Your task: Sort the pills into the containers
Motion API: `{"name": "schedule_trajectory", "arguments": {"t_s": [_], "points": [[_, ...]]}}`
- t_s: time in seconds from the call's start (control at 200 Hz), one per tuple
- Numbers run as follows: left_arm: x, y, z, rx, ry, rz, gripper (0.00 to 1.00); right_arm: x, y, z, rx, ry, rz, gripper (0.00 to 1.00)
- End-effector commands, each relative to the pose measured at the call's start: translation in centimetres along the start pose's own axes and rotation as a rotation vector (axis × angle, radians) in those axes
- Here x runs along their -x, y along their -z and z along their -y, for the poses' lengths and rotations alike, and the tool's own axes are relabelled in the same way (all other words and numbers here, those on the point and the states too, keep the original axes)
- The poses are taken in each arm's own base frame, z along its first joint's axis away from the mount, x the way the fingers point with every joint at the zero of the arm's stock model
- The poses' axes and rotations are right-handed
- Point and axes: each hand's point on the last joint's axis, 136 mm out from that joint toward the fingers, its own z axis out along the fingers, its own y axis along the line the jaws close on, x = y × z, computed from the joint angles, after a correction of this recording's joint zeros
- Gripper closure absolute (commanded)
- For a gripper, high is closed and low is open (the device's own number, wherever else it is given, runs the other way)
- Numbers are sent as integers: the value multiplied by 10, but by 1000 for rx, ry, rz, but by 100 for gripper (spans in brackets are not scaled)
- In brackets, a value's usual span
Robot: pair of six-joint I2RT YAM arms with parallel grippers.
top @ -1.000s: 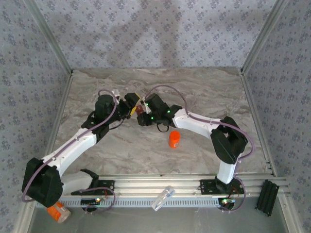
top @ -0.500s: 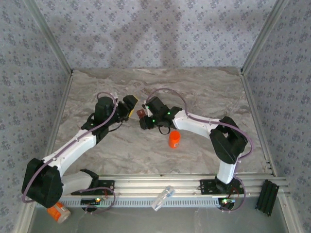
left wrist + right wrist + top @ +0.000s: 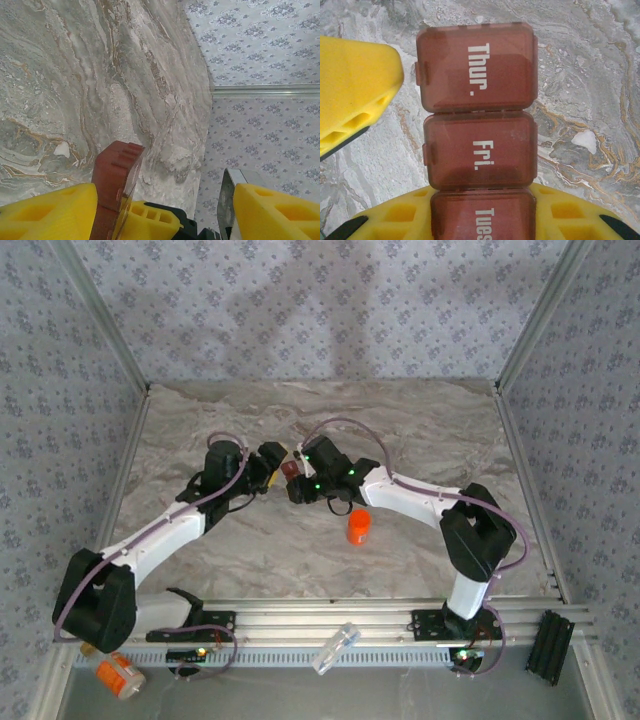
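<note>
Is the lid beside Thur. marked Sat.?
No, on the pill box the lid next to the Thur. lid reads Fri.

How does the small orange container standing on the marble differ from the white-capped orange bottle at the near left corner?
The small orange container stands upright; the white-capped orange bottle lies on its side. The container sits on the marble table, the bottle off it on the grey ledge. The bottle shows a white cap and label; the container looks plain orange. Both are orange and cylindrical.
</note>
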Motion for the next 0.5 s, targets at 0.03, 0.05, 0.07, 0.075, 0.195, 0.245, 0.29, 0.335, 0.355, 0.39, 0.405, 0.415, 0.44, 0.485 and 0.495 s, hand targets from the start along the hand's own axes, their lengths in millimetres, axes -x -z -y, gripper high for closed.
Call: {"name": "schedule_trajectory", "arguments": {"t_s": [0.03,0.05,0.07,0.075,0.195,0.245,0.29,0.335,0.355,0.39,0.405,0.415,0.44,0.485,0.495], "points": [[1,-1,12,-46,0,-7,28,5,10,-11,24,13,15,71],[1,-1,11,-44,1,-8,28,5,9,-11,25,14,15,71],[1,-2,11,-44,2,-8,28,4,9,-12,27,15,13,71],[1,-2,11,-43,2,-10,28,4,9,-12,27,14,13,71],[0,-3,14,-54,7,-13,28,3,7,-14,32,17,9,71],[0,-3,15,-59,9,-14,28,3,6,-14,33,16,8,71],[-1,-3,16,-62,11,-16,28,3,6,-15,34,17,9,71],[-1,-3,17,-65,12,-17,28,3,5,-15,34,17,6,71],[-1,-3,17,-67,12,-17,28,3,5,-15,35,18,6,71],[-2,-3,19,-70,9,-19,28,3,4,-16,37,18,5,71],[-1,-3,19,-69,9,-16,28,3,4,-16,36,17,5,71],[-1,-3,19,-70,9,-16,28,3,4,-16,37,17,5,71],[-2,-3,19,-69,9,-17,28,3,4,-16,38,17,5,71],[-2,-3,17,-66,10,-16,28,3,4,-16,37,16,4,71],[-1,-3,18,-68,9,-15,28,3,4,-16,38,16,4,71]]}}
